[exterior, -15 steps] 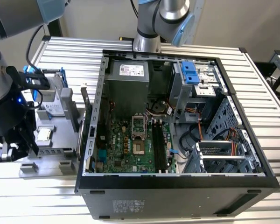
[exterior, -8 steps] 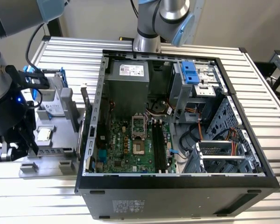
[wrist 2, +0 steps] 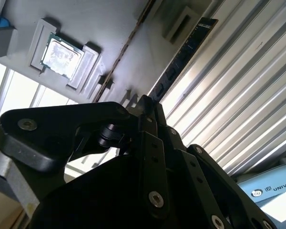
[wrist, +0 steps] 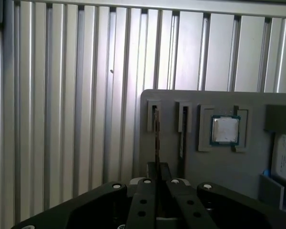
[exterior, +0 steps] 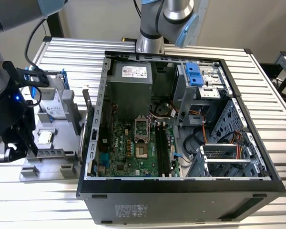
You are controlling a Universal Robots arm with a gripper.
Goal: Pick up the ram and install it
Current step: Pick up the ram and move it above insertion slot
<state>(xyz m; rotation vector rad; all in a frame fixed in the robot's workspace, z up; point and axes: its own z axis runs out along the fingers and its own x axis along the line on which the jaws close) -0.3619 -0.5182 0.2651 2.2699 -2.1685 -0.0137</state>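
Fingers (wrist 2: 150,138) pinch narrowly on one ram (wrist 2: 185,56), standing on edge in one grey holder (wrist 2: 114,24) near one silver chip (wrist 2: 61,56), on the table (exterior: 267,86) at the exterior view's left, beside one open computer case (exterior: 181,195).

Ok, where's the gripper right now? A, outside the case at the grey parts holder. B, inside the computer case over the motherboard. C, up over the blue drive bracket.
A: in the exterior view the gripper sits at the grey holder, on the exterior view's left of the computer case, and the first wrist view shows the ram directly ahead of it.
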